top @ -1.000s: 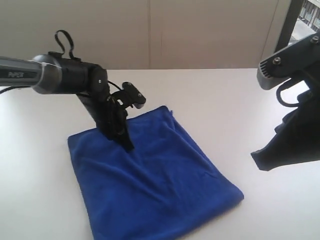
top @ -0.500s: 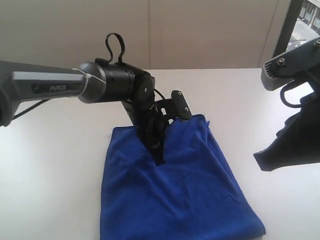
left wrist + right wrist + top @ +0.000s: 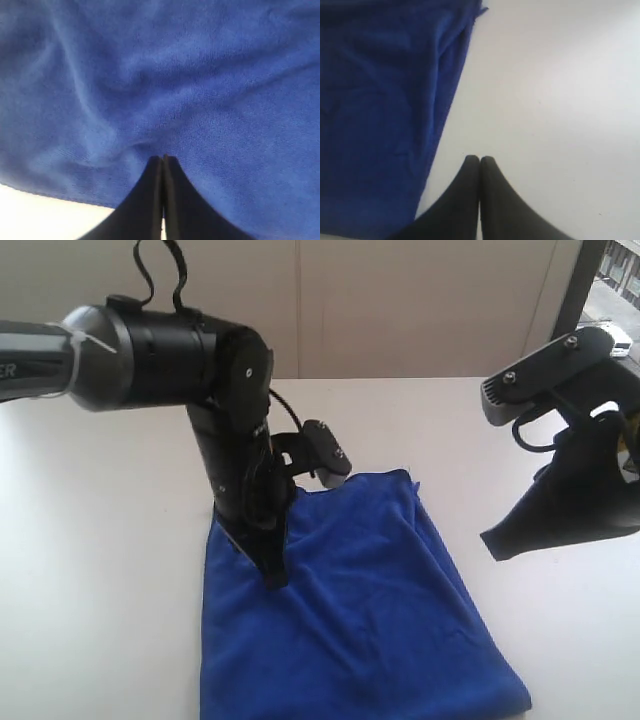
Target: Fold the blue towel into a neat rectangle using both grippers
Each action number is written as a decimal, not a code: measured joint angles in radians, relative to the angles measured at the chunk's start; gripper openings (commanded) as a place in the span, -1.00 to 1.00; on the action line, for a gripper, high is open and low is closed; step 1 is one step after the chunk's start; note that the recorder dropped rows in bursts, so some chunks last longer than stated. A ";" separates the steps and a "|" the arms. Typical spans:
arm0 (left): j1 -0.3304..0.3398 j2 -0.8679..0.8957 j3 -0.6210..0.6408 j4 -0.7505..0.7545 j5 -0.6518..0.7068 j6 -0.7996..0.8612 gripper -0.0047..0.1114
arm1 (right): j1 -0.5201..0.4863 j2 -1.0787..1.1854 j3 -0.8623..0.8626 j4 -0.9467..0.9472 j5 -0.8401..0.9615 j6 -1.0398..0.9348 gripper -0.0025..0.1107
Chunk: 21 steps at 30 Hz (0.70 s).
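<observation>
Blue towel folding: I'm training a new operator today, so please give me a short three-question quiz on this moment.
1. True or false: the right gripper hangs directly over the blue towel.
2. What does the tip of the left gripper hang over? A the blue towel; B bare table; C the right gripper.
3. Fill in: both grippers' jaws are ____.
Key: 1 false; 2 A; 3 shut.
</observation>
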State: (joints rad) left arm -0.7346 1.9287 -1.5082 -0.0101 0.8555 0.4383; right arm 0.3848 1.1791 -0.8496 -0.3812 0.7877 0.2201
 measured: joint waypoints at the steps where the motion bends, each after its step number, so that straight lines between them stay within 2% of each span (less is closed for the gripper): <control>1: 0.000 -0.018 0.044 0.000 -0.039 -0.014 -0.92 | -0.033 0.029 -0.006 0.021 -0.008 -0.027 -0.96; 3: 0.000 -0.072 0.157 -0.026 -0.152 -0.034 -0.92 | -0.116 0.103 -0.038 0.136 -0.039 -0.145 -0.96; 6: -0.002 -0.123 0.317 -0.124 -0.331 -0.024 -0.92 | -0.228 0.236 -0.120 0.458 -0.061 -0.440 -0.96; 9: -0.002 -0.125 0.416 -0.150 -0.436 -0.022 -0.92 | -0.256 0.331 -0.164 0.628 -0.061 -0.590 -0.96; 15: -0.002 -0.149 0.589 -0.191 -0.610 -0.022 -0.92 | -0.262 0.458 -0.195 0.691 -0.087 -0.648 -0.96; 21: 0.004 -0.164 0.641 -0.214 -0.675 -0.022 -0.92 | -0.262 0.473 -0.195 0.696 -0.110 -0.650 -0.96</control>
State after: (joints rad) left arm -0.7309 1.7648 -0.8673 -0.2240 0.1806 0.4165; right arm 0.1225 1.6517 -1.0447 0.3152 0.6773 -0.4299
